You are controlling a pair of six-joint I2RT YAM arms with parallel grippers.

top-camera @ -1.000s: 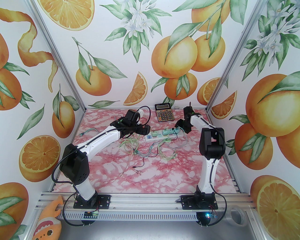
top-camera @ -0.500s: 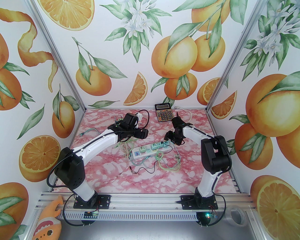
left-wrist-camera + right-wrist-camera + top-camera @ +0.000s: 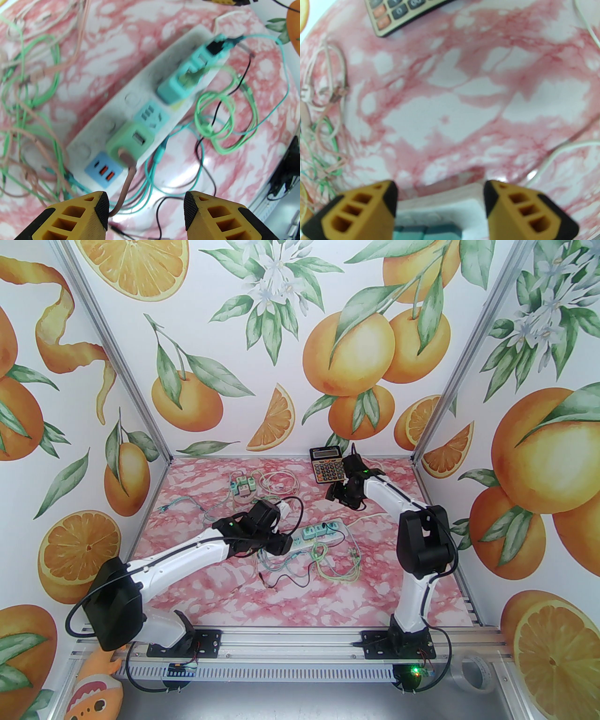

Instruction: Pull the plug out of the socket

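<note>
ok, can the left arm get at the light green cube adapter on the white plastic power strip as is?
Probably yes. The left gripper hangs open just short of the light green cube adapter, with only its brown cable between, running beside one finger. That cable might snag.

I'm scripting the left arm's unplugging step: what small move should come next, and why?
Probably ease the left tool forward and down over the green plug. Its jaws stand apart with nothing between them, and the plug sits seated in the strip just ahead, with its brown cable running back toward the tool.
</note>
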